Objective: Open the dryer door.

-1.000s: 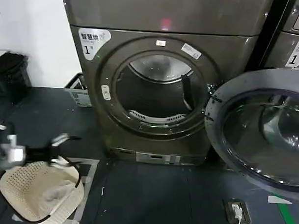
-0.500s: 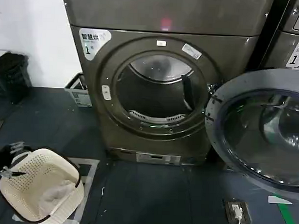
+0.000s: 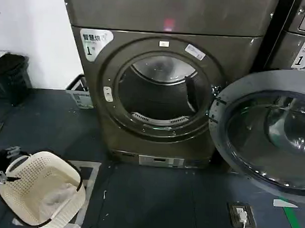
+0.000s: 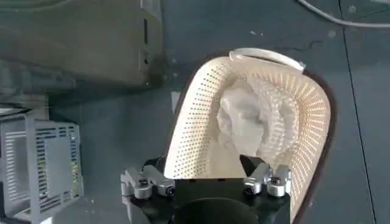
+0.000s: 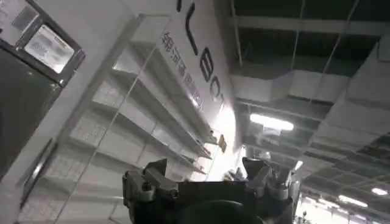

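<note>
The dryer door point(image 3: 264, 129) hung fully swung out at three o'clock of the drum opening, its right edge cut off, far from the left gripper point(image 3: 4, 164), fingers spread, over the basket point(image 3: 39, 190) at eight o'clock.

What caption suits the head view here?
Dryer door swung fully open to the right, drum exposed; left gripper low beside the laundry basket.
</note>
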